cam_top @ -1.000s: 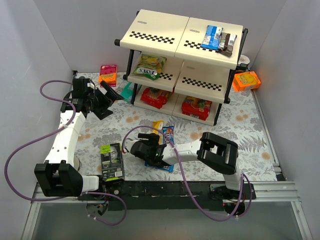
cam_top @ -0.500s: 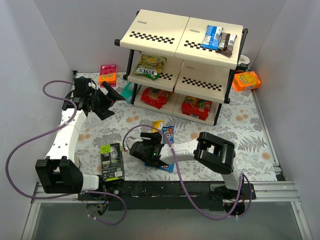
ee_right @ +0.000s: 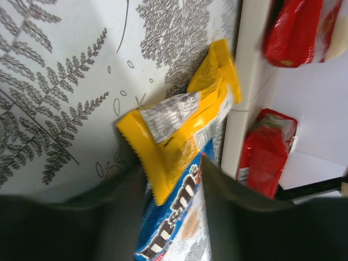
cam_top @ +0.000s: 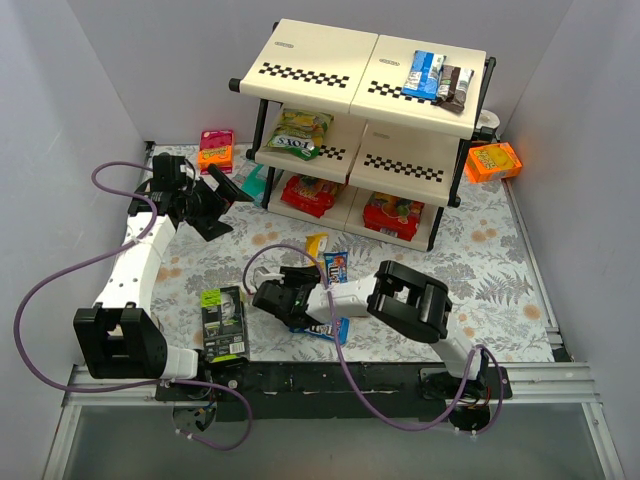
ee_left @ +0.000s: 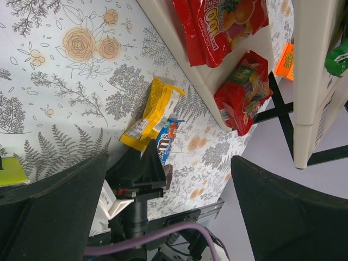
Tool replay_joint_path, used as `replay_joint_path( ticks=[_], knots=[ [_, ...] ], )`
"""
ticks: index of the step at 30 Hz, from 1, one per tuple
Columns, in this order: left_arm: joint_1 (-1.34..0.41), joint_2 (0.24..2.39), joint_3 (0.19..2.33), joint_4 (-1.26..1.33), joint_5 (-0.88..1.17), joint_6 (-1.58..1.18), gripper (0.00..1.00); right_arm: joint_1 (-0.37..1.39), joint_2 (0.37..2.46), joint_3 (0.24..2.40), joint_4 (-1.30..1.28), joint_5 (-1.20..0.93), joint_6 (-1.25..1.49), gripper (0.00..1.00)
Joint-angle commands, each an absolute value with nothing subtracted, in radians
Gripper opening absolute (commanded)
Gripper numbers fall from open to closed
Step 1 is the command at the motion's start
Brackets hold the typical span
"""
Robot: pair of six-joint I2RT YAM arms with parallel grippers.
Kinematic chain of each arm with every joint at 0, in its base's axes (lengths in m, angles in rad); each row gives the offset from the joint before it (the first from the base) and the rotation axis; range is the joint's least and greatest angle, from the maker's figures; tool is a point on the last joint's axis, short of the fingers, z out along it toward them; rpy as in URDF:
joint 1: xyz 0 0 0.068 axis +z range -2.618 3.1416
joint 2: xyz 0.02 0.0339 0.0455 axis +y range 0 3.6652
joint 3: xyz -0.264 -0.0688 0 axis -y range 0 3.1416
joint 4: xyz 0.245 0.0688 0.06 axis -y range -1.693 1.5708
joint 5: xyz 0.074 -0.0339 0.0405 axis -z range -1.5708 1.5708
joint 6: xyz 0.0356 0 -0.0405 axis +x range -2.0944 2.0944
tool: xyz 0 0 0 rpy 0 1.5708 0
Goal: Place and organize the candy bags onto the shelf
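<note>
At table centre, R gripper [ee_right: 174, 174] is set low, fingers either side of the near end of the M&M's bag [ee_right: 179, 228]. Jaws stand part-way apart. Fingers are still closing, so the film is not pinched yet.

Yellow bag [ee_right: 179, 125] overlaps the M&M's bag's far edge. Its far end is at the shelf [cam_top: 300, 60] foot; contact is unclear. Both bags lie flat on the table [cam_top: 480, 270], just in front of the bottom tier.

L gripper [ee_left: 168, 159] is held wide apart w/ nothing between, raised at the shelf's left, well apart from both bags.

Already shelved: red bags [cam_top: 310, 193] on the bottom tier, Fox's bag [cam_top: 298, 133] on the mid tier, bars [cam_top: 438, 78] on the top tier, right side.

Step judged: pick-up of the M&M's bag, approx. four loose bags left.

Next move calls for closure on the blue film only, then a lift clear of the yellow bag w/o dragging it, then carry to the top tier. Glossy film is prob. slippery, so a firm pinch is needed.
</note>
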State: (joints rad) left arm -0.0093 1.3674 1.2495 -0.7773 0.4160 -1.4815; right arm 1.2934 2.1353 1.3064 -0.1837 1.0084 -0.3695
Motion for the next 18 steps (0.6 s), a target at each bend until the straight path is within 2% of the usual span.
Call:
replay_joint_path(
  ticks=[1,5,7,8,15,18],
  knots=[
    [-0.006,1.362,1.253,-0.77,0.44,-1.482,0.98,1.239,2.237,1.236,-0.282,0.726,-0.252,0.39],
    [-0.006,1.362,1.252,-0.77,0.44,-1.477,0.98,1.232,2.232,1.236,-0.278,0.727,-0.253,0.17],
    [-0.006,1.361,1.253,-0.77,0.439,-1.476,0.98,1.233,2.223,1.239,-0.275,0.732,-0.253,0.09],
    [-0.006,1.362,1.255,-0.77,0.437,-1.476,0.98,1.233,2.218,1.241,-0.273,0.735,-0.253,0.02],
    [-0.008,1.358,1.252,-0.761,0.436,-1.47,0.98,1.232,2.135,1.244,-0.258,0.814,-0.265,0.01],
    [-0.006,1.358,1.243,-0.747,0.436,-1.47,0.98,1.232,2.024,1.246,-0.25,0.845,-0.271,0.01]
  ],
)
